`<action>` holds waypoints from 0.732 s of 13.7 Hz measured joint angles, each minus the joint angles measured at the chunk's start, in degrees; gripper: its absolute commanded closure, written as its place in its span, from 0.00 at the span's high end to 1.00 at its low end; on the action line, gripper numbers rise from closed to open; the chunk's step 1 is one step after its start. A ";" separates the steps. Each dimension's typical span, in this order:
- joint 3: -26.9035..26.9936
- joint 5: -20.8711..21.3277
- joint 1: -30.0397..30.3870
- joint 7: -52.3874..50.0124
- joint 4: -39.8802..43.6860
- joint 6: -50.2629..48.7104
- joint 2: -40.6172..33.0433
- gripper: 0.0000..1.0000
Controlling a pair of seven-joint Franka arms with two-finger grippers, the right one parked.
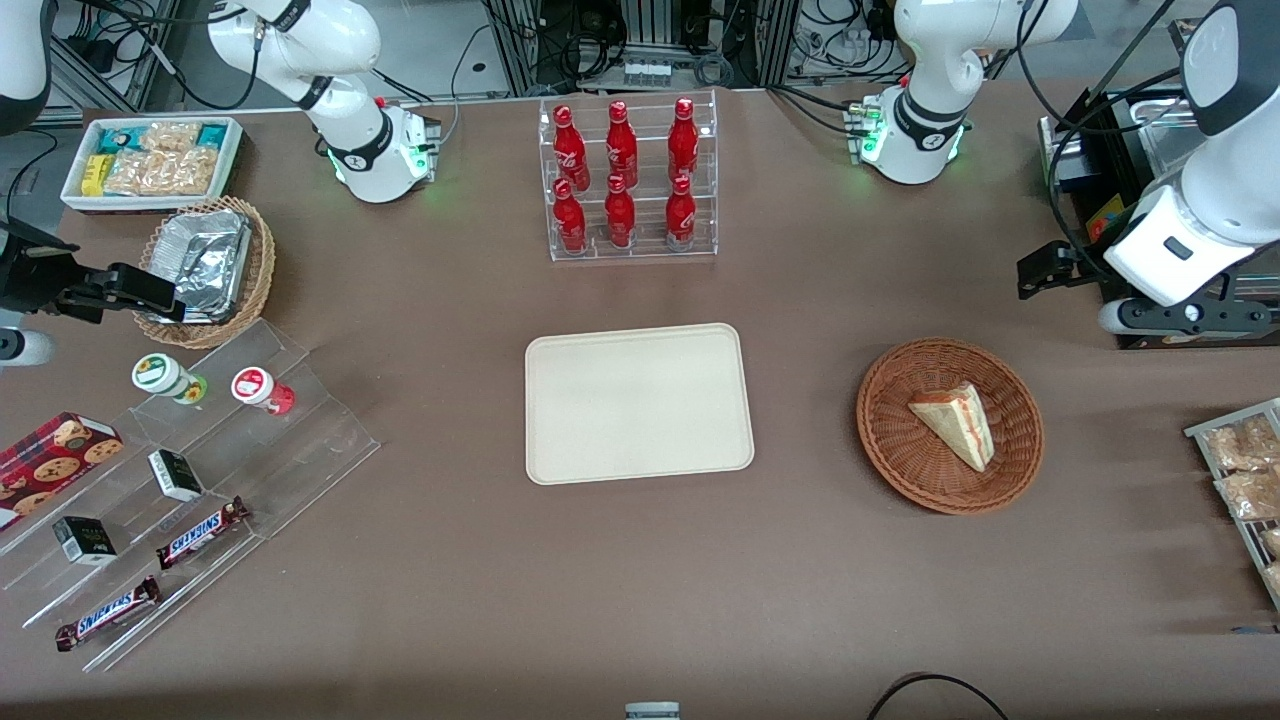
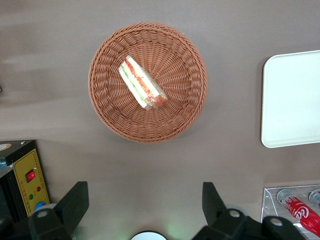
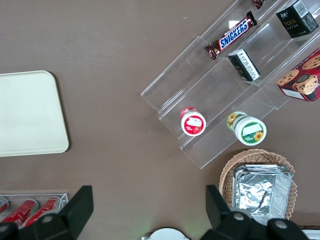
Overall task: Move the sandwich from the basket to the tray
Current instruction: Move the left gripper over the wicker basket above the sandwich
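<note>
The sandwich [image 1: 955,422], a pale wedge with red and green filling, lies in the round reddish-brown basket [image 1: 890,440] toward the working arm's end of the table. The cream tray [image 1: 638,402] sits bare at the table's middle, beside the basket. My left gripper [image 1: 1045,270] hangs high above the table, farther from the front camera than the basket, open and empty. In the left wrist view the gripper [image 2: 144,187] has its fingers wide apart over bare table, with the sandwich [image 2: 142,83], the basket [image 2: 110,120] and the tray [image 2: 292,100] in sight. The tray also shows in the right wrist view [image 3: 27,112].
A clear rack of red bottles [image 1: 628,180] stands farther from the front camera than the tray. A black control box [image 2: 27,177] sits near my arm. A wire rack of snack packets [image 1: 1245,470] lies at the working arm's end. An acrylic stepped display [image 1: 180,470] and foil-lined basket [image 1: 210,265] lie toward the parked arm's end.
</note>
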 measured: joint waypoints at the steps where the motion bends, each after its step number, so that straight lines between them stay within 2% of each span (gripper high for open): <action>1: 0.09 0.00 0.00 0.00 0.02 0.00 -0.09 1.00; 6: 0.63 0.00 0.01 0.00 -0.16 0.00 -0.34 1.00; 10: 0.67 0.00 0.00 0.00 -1.62 3.11 2.24 1.00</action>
